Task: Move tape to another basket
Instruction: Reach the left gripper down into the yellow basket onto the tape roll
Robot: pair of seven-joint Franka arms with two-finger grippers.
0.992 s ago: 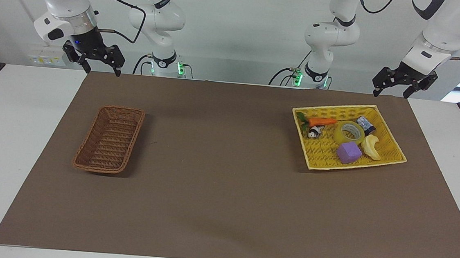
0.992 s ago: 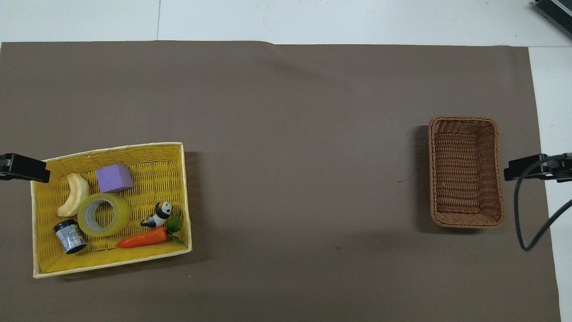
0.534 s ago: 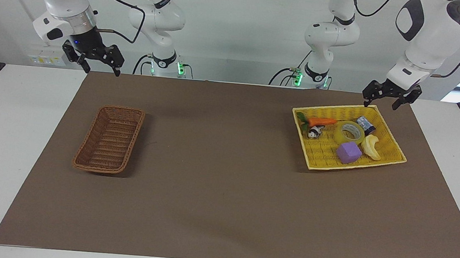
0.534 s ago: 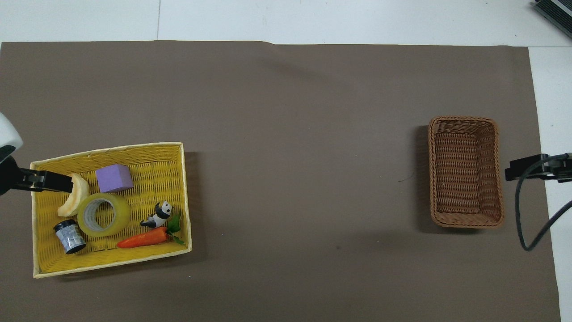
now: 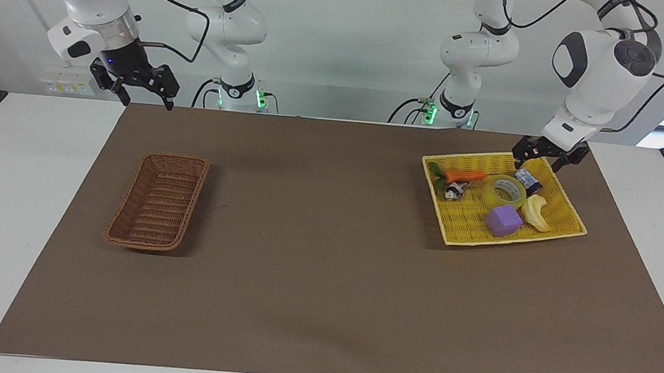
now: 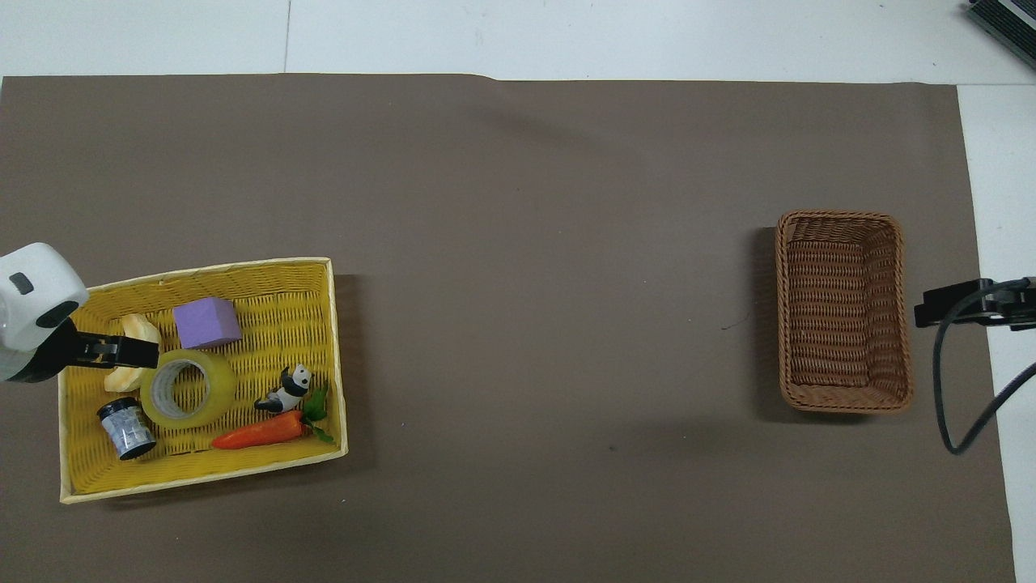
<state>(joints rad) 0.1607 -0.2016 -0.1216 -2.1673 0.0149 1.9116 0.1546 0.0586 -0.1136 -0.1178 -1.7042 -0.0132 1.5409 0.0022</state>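
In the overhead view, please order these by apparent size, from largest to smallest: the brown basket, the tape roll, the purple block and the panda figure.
1. brown basket
2. tape roll
3. purple block
4. panda figure

Tape (image 5: pixel 504 191): wide roll, translucent yellow, pale inner core, hollow centre open to the top. Lies flat on one face inside a shallow bright yellow woven tray (image 5: pixel 465 226) at the left arm's end of the desk. Sits about mid-tray, just beside a pale banana-shaped toy (image 5: pixel 536 213) and a purple block (image 5: pixel 503 220), both of which lie farther from the robots than the roll. Basket (image 5: pixel 158 201): narrow, rectangular, brown woven wicker, raised sloping sides. Stands upright on the brown mat (image 5: pixel 314 256) at the right arm's end of the desk, long axis running away from the robots, nothing inside. Well apart from the tape.
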